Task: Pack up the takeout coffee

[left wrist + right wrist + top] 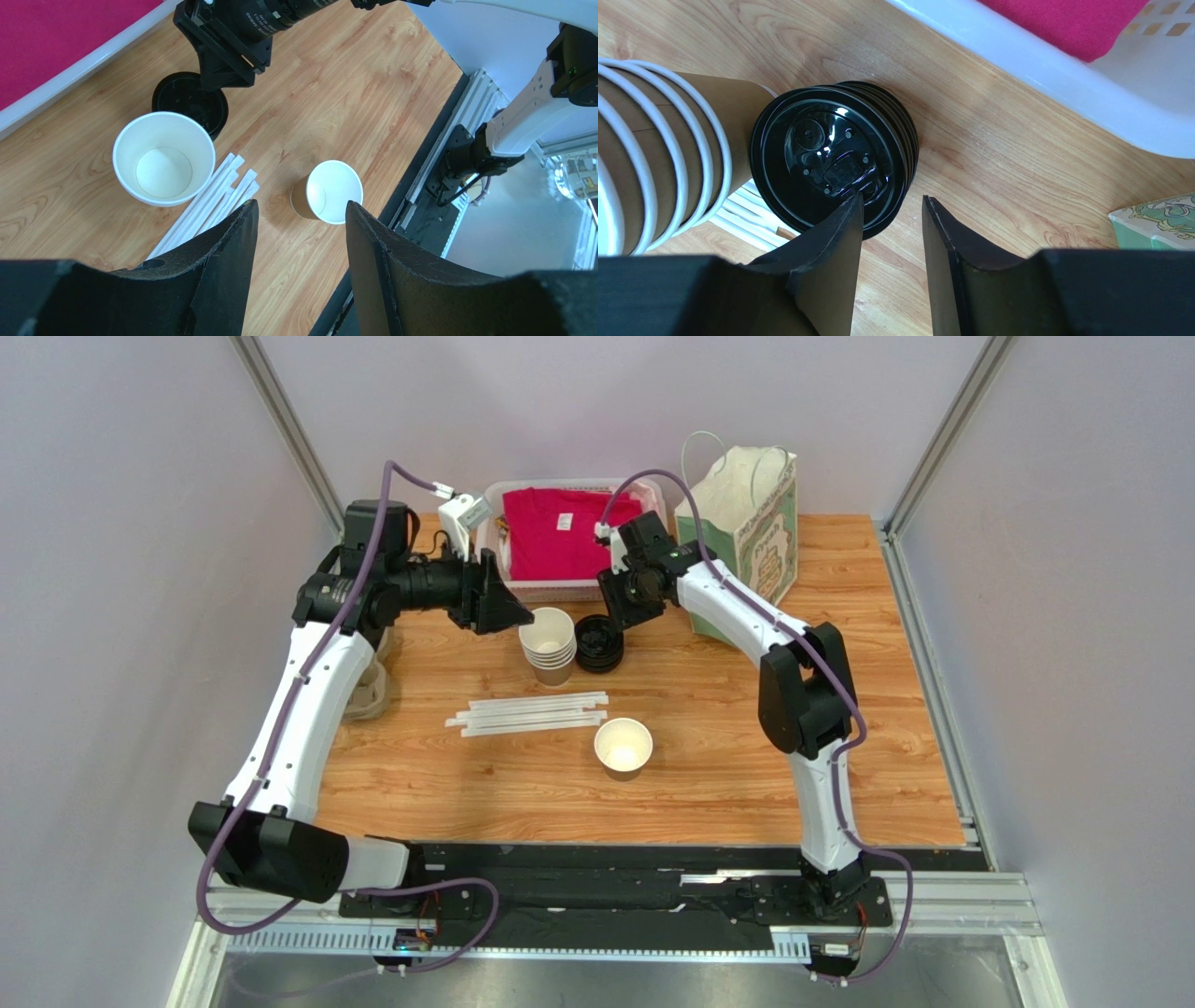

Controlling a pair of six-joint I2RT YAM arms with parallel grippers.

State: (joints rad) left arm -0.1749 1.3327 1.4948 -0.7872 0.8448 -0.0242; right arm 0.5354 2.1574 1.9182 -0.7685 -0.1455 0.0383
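The single paper cup stands upright and open-topped on the table, its cream inside showing. In the left wrist view it lies just beyond the gap between the fingers of the left gripper, nearer the finger on the right of that view. Those fingers stand wide apart with nothing between them. Beyond the other finger lie the wrapped straws, and past them is the stack of nested cups.

The right gripper is down at the pile of black lids, well apart from the paper cup. Its fingers are narrowly parted, with bare wood showing in the gap. The pile's rim reaches the tip of the finger on the left of its wrist view and edges into the gap, though I cannot tell whether that finger touches the rim. The nested cups sit beyond that same finger, just beside the pile. Off the other finger's side runs the white bin holding a red cloth, and a paper bag stands farther out.
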